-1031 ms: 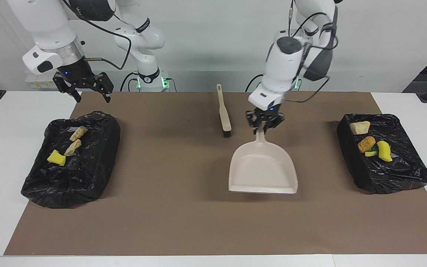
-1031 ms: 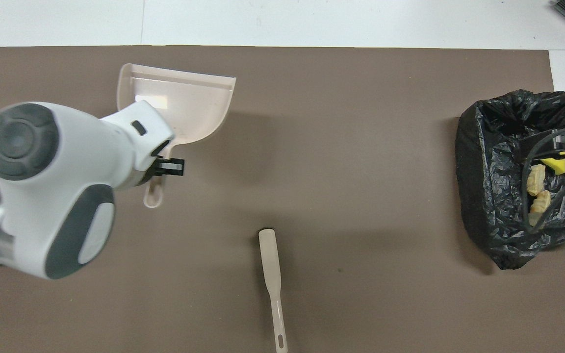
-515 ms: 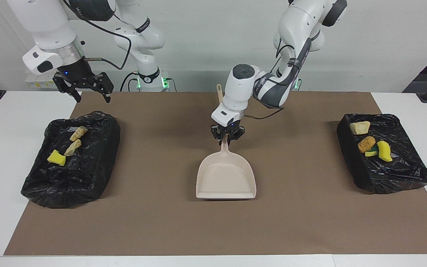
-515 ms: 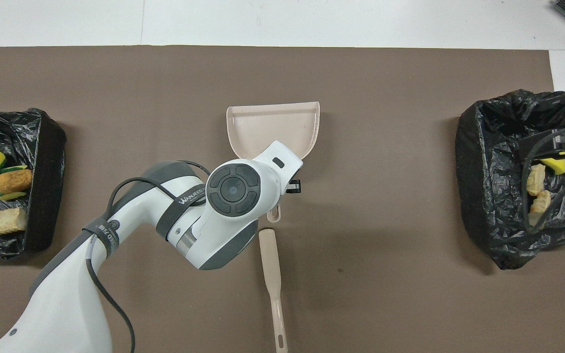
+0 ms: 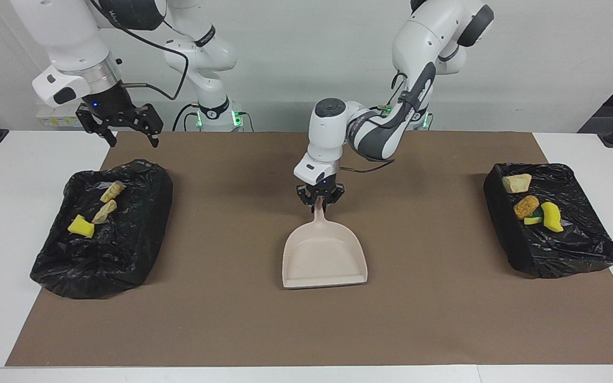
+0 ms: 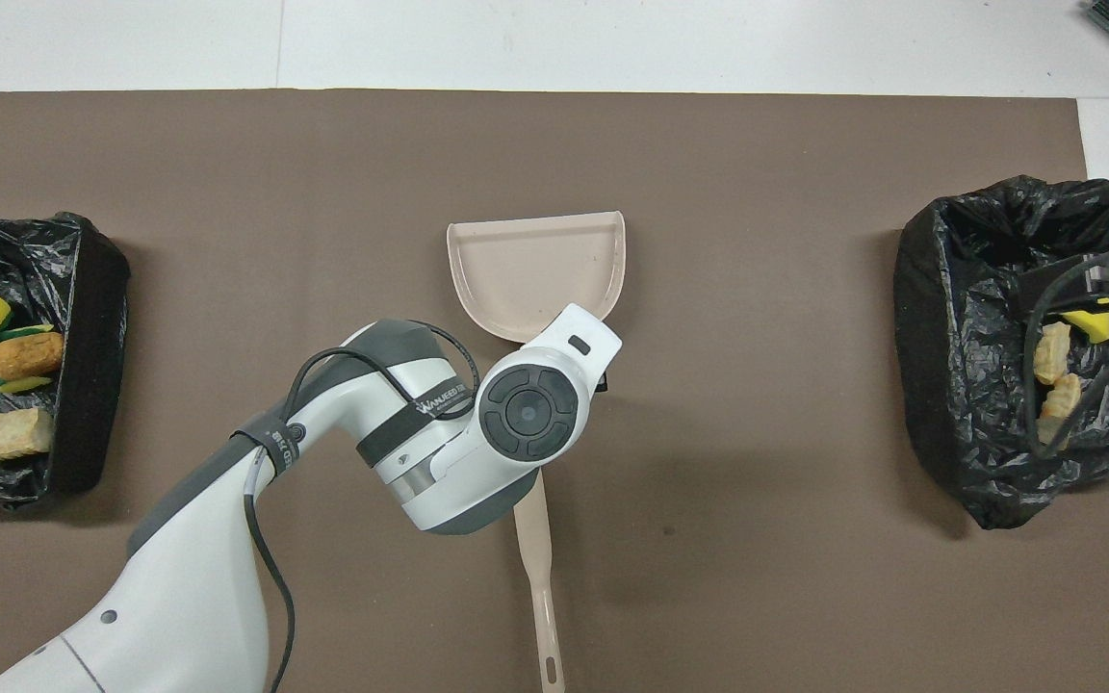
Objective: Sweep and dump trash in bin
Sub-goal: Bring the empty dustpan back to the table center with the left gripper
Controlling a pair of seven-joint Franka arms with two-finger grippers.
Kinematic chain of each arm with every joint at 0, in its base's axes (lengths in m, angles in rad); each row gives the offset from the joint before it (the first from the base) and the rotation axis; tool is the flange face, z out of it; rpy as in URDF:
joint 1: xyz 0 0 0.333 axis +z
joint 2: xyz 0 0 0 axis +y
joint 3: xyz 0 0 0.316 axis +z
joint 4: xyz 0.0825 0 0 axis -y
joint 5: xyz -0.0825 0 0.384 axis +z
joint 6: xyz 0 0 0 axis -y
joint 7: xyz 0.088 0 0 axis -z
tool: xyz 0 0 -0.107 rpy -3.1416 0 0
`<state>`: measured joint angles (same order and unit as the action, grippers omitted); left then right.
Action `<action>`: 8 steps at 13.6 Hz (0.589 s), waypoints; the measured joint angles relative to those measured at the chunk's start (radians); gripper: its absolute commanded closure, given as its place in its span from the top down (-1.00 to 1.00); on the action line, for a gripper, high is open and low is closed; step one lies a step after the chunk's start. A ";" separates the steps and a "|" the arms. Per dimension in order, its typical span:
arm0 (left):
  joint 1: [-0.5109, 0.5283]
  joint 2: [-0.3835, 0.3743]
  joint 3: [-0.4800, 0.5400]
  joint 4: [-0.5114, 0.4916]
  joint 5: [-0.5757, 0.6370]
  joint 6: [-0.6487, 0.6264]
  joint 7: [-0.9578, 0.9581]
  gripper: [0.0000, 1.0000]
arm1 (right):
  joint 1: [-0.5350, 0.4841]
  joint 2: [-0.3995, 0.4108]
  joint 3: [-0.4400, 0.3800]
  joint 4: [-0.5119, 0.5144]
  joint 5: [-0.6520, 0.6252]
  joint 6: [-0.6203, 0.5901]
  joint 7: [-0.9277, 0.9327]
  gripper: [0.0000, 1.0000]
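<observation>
The jaws of the left gripper [image 5: 320, 202] are straddling the tip of the dustpan [image 5: 323, 255] handle, though whether they are clamping it or letting go cannot be told, and the pan is lying flat mid-mat [image 5: 232, 319], with the brush [image 6: 537, 549] lying nearer the robots, partly under that arm. The right gripper [image 5: 133, 139] is waiting spread wide in the air by the black-lined bin [image 5: 99, 271] at its end of the table. Three pieces of trash [image 5: 81, 226] are sitting in that bin, and four more are sitting in the second bin [image 5: 562, 260] at the left arm's end.
</observation>
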<state>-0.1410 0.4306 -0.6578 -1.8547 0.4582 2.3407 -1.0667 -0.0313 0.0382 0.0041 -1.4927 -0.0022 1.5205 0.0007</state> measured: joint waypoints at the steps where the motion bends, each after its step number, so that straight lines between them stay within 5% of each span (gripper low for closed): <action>1: 0.001 0.000 0.000 0.008 0.000 0.000 -0.003 1.00 | 0.000 0.000 0.000 0.000 0.000 0.000 0.000 1.00; 8: 0.091 -0.080 0.028 0.042 0.000 -0.122 0.019 1.00 | 0.000 0.000 0.000 0.000 0.000 0.000 0.000 1.00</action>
<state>-0.0501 0.3507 -0.6297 -1.8122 0.4585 2.2189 -1.0473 -0.0313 0.0382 0.0041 -1.4927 -0.0022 1.5205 0.0007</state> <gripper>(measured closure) 0.000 0.000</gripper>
